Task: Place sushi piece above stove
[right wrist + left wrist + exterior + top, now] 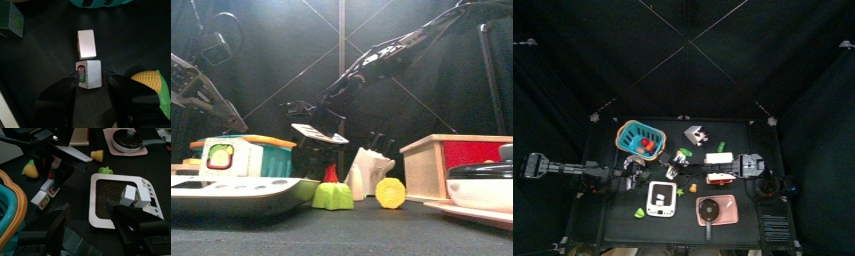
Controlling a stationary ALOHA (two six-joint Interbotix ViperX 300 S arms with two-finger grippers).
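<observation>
White sushi (pixel 89 74) lies on the table between your right gripper's (pixel 91 86) spread, empty jaws, touching a second white piece (pixel 86 43), with corn (pixel 151 80) near. Close carelessly and you'll likely nudge both or clamp the wrong one. Your left gripper (pixel 90 213) hangs open beside the stove (pixel 125 199).

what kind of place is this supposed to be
Most likely a robot test pen set up as a toy kitchen: black curtains enclose a small table holding a toy stove, a pot and play corn.
</observation>
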